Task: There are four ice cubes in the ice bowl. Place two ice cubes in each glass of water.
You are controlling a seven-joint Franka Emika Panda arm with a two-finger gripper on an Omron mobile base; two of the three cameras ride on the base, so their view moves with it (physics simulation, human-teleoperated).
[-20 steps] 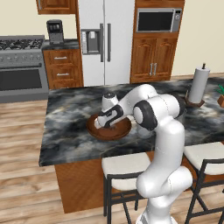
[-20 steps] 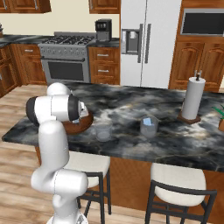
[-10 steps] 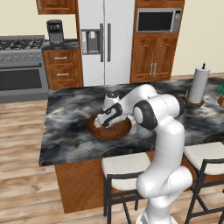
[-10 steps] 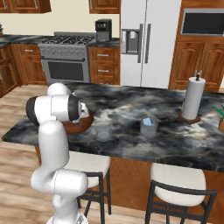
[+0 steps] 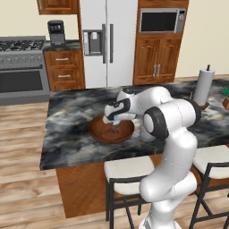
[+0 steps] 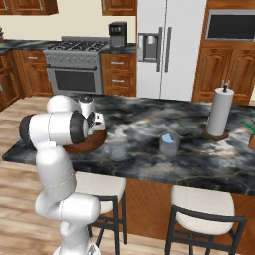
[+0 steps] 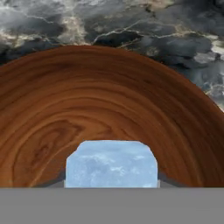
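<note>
The dark marble island counter (image 5: 71, 134) spans the middle of the left base view and the middle band of the right base view. Behind it, at the top of both base views, stands the white fridge (image 5: 105, 40) between wooden cabinets, with a steel stove (image 5: 22, 67) at the upper left of the left base view. Two white stools (image 6: 201, 209) sit along the counter's near edge at the bottom of the right base view.

The white robot arm (image 5: 172, 134) rises from the lower right of the left base view and bends over to the centre of the frame. A paper-towel roll (image 6: 219, 112) stands upright at the right of the right base view.

The wooden bowl (image 5: 111, 129) rests on the counter at the centre of the left base view; in the right base view it lies at the left, partly behind the arm. Two glasses stand to its right in the right base view: the nearer glass (image 6: 118, 148) just beside the bowl, the farther glass (image 6: 170, 143) near the frame's centre, with something pale blue inside it.

The gripper (image 5: 114, 121) hangs over the bowl's inside. In the hand view an ice cube (image 7: 111, 164) sits at the bottom centre, clamped between the two fingertips, with the bowl's wood grain behind it.
</note>
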